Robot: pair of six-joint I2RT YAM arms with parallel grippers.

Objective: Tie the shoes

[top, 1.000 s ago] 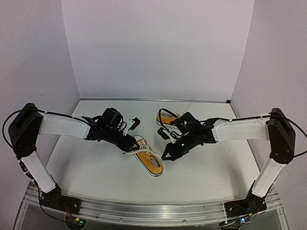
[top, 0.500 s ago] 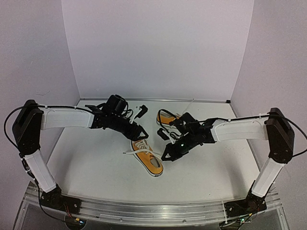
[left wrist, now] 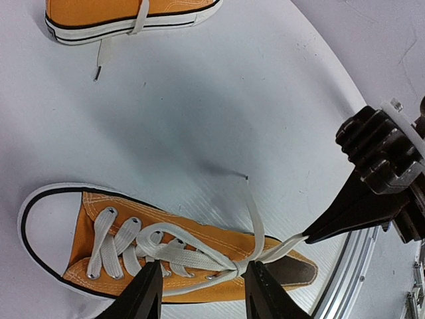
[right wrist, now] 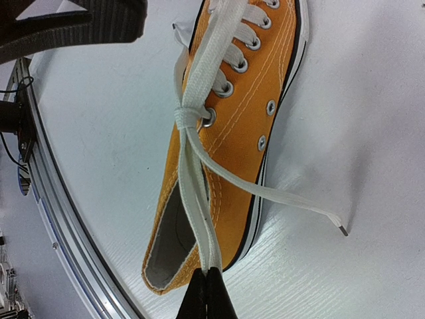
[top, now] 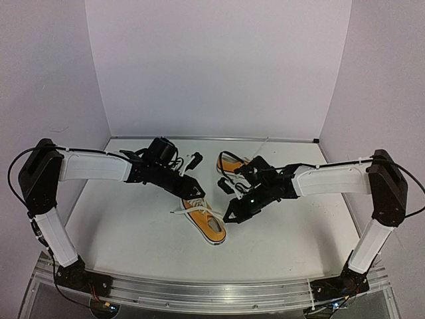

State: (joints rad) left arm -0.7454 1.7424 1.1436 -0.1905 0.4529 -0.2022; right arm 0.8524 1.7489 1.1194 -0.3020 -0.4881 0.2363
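One orange-yellow shoe point(top: 209, 226) lies mid-table, toe towards the back left; it also shows in the left wrist view point(left wrist: 93, 219) and the right wrist view point(right wrist: 232, 153). Its white laces are crossed in a first knot point(left wrist: 239, 266) over the top eyelets. My right gripper point(right wrist: 207, 282) is shut on a doubled loop of lace and holds it taut over the heel opening point(top: 228, 218). My left gripper point(left wrist: 202, 289) is open and empty, with one jaw on each side of the knot, just above the shoe point(top: 194, 191). The second shoe point(top: 231, 161) lies behind, its laces loose point(left wrist: 119, 10).
One free lace end point(right wrist: 342, 229) trails onto the white table beside the near shoe. A metal rail point(top: 212, 292) runs along the table's near edge, close to the heel point(right wrist: 53, 199). Pale walls close in the left, back and right sides.
My left gripper has moved from the shoe's left side back and to the right, and now hangs open over the laces. My right gripper has kept its hold and has not moved.
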